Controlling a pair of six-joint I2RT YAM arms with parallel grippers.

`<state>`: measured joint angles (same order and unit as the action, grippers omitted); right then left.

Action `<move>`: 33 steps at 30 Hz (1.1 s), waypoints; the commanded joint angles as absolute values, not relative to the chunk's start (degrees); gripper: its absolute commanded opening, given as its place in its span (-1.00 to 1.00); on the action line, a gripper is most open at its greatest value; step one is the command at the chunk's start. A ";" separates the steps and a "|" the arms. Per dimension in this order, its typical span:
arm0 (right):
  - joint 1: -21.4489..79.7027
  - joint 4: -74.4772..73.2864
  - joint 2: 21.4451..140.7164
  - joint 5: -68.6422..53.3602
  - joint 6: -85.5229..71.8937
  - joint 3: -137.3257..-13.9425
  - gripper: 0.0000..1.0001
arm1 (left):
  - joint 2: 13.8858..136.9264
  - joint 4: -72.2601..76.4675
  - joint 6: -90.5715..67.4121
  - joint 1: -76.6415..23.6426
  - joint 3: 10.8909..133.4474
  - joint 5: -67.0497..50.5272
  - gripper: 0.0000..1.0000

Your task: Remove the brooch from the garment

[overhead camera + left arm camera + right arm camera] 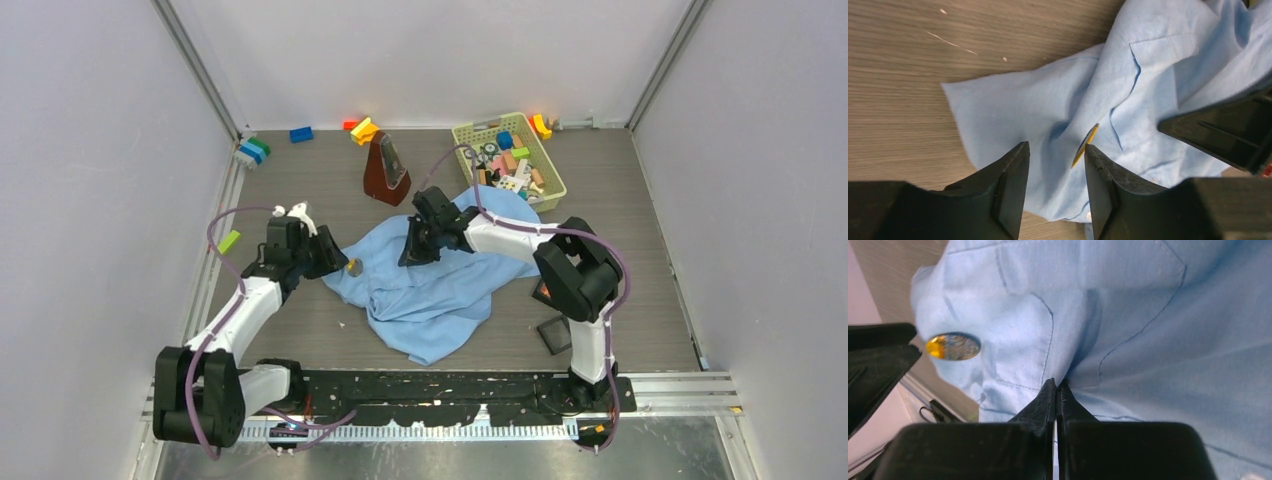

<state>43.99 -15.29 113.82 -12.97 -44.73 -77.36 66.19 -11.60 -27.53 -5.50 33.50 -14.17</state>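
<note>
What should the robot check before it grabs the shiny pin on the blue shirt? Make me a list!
1. Brooch in sight: ok, it is gold and sits on the shirt.
2. Right hand gripping the shirt: ok, shut on a fold of cloth.
3. Left hand open: ok, a gap shows between its fingers.
4. Brooch centred in that gap: not ok, it sits edge-on right by one finger.
5. Clasp undone: cannot tell, the pin side is hidden.
</note>
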 commanded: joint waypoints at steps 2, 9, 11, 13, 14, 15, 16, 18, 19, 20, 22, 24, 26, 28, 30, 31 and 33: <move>43.98 -12.34 101.54 -15.69 -43.10 -75.73 -0.99 | 62.74 -14.33 -24.21 -6.91 36.34 -5.34 -0.02; 43.97 -14.25 93.97 -18.30 -41.94 -75.40 -0.99 | 61.52 -20.80 -20.47 -13.77 43.38 5.13 0.02; 43.99 -15.36 92.47 -18.10 -41.55 -75.93 -0.99 | 60.70 -23.63 -20.28 -14.86 45.96 5.36 0.03; 44.00 -16.65 91.70 -17.70 -41.09 -76.62 -0.99 | 58.89 -25.06 -21.47 -15.02 47.52 2.79 0.04; 44.02 -17.35 91.35 -17.61 -40.90 -76.89 -0.99 | 57.68 -25.53 -22.53 -15.03 48.07 1.83 0.04; 44.03 -17.64 91.25 -17.59 -40.80 -77.27 -0.99 | 56.45 -25.79 -23.17 -15.07 48.38 0.98 0.05; 44.03 -18.03 91.01 -17.69 -40.72 -77.35 -0.99 | 55.30 -25.92 -23.65 -15.11 48.69 0.31 0.07; 44.03 -18.15 90.71 -17.93 -40.74 -77.61 -0.99 | 54.02 -26.40 -24.26 -15.07 49.18 -3.22 0.07; 44.03 -18.26 90.57 -18.04 -40.76 -77.67 -0.99 | 54.35 -27.22 -24.46 -15.10 49.77 -5.23 0.07; 44.03 -18.43 90.51 -18.07 -40.84 -77.68 -0.99 | 55.31 -28.43 -24.51 -15.10 50.61 -7.74 0.07; 44.03 -18.50 90.38 -18.21 -40.91 -77.83 -0.99 | 58.11 -30.91 -24.48 -15.79 52.91 -11.34 0.07; 44.03 -18.42 90.50 -18.39 -41.08 -77.95 -0.99 | 61.10 -33.02 -24.00 -17.38 54.11 -11.09 0.12; 44.03 -18.24 90.63 -18.64 -41.24 -78.01 -0.99 | 63.96 -33.51 -23.66 -18.66 54.37 -10.19 0.21; 43.99 -18.20 90.82 -18.78 -41.41 -78.06 -0.99 | 65.95 -33.71 -23.44 -19.81 54.62 -9.97 0.29; 44.03 -18.13 90.93 -18.85 -41.52 -78.09 -0.99 | 67.40 -34.17 -23.26 -21.29 54.81 -8.25 0.38; 44.03 -18.09 91.00 -18.88 -41.56 -78.12 -0.99 | 67.95 -34.31 -23.13 -21.95 54.92 -7.29 0.40; 44.03 -18.42 91.14 -18.48 -41.58 -78.24 -0.99 | 69.01 -34.53 -23.03 -22.48 54.93 -6.13 0.41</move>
